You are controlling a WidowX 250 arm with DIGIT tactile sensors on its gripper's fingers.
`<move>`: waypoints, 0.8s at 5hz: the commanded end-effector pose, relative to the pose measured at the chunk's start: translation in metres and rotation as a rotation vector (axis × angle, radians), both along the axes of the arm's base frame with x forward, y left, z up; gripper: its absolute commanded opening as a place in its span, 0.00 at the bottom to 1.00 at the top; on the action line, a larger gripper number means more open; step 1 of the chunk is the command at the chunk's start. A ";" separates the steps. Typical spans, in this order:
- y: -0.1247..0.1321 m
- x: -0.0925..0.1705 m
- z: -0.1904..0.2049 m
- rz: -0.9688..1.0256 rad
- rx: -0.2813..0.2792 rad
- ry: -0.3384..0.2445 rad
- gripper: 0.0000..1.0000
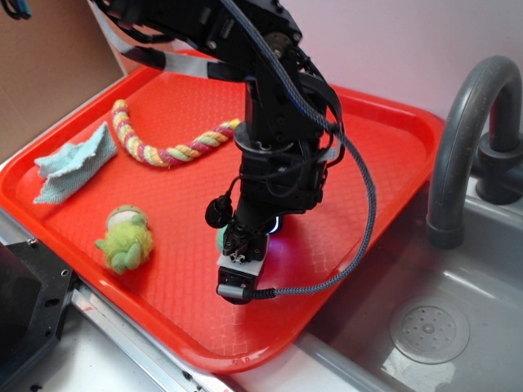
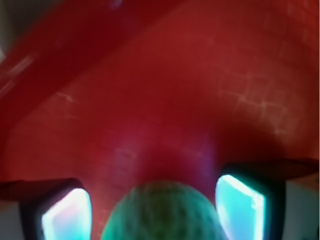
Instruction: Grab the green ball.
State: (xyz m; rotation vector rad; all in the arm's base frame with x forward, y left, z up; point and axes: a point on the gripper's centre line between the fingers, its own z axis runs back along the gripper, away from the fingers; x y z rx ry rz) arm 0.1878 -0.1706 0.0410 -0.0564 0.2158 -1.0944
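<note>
The green ball point(image 2: 162, 212), teal and dimpled, fills the bottom middle of the wrist view. It rests on the red tray point(image 2: 165, 90) between my two glowing fingertips point(image 2: 67, 215). A strip of red tray shows on the left side of the ball, so the left finger does not touch it. My gripper point(image 2: 152, 215) is open. In the exterior view the gripper point(image 1: 249, 237) points down at the tray point(image 1: 163, 269), and only a sliver of the ball point(image 1: 221, 238) shows beside it.
A yellow-green plush toy point(image 1: 124, 237) lies to the left of the gripper. A braided rope point(image 1: 167, 143) and a blue cloth point(image 1: 78, 163) lie further back. A grey sink point(image 1: 425, 327) with a faucet point(image 1: 466, 139) is on the right.
</note>
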 end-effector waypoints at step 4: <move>0.000 -0.008 0.013 0.077 0.034 -0.050 0.00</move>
